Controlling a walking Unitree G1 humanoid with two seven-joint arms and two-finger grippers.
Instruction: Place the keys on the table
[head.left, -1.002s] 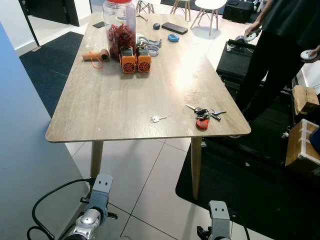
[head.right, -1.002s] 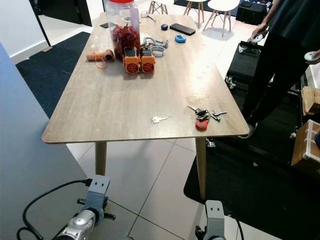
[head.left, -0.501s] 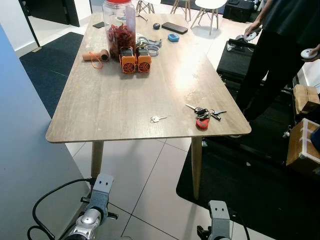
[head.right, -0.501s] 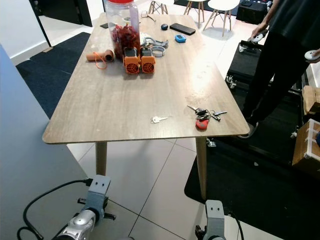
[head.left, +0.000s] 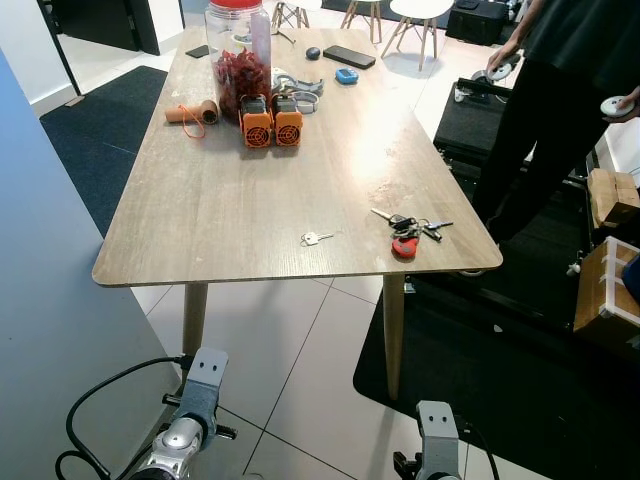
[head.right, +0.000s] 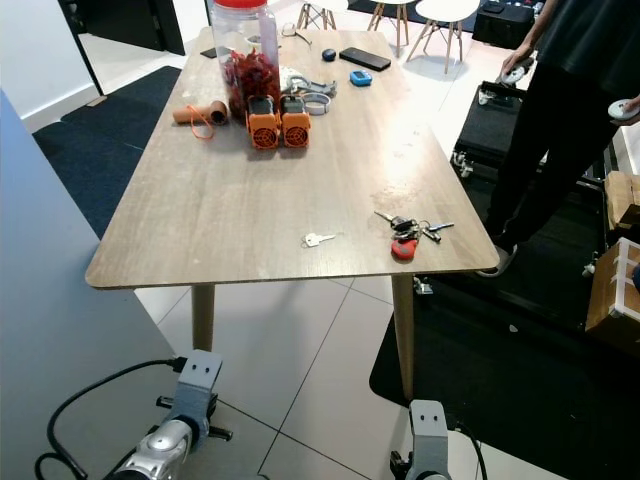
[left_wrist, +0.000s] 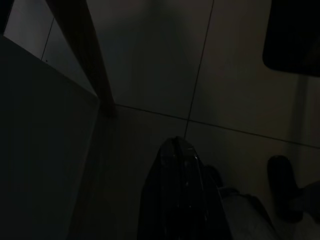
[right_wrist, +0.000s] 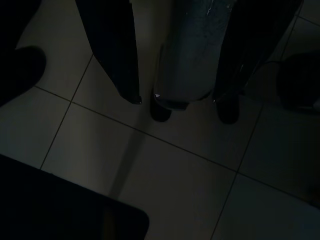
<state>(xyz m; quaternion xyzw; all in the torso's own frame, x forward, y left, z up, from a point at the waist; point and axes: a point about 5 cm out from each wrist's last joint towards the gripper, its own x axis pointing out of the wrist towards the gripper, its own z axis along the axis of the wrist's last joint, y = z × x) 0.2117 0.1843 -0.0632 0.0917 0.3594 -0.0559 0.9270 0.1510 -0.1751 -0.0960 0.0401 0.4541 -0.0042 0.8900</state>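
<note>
Nothing has moved over the last second: the table (head.left: 220, 200), its contents and both arms stand as before. The keys (head.left: 408, 228), a bunch with a red fob, lie flat on the near right corner of the table, close to its edge, with a single key (head.left: 315, 238) lying apart to their left.

The right gripper (right_wrist: 180, 107) hangs low over the floor tiles, fingers spread and holding nothing. The left gripper (left_wrist: 176, 150) also hangs idle in shade; whether it is released or clenched cannot be told.

A person (head.left: 560, 90) stands at the far right.

Judgement: the keys are placed and the task looks complete.
</note>
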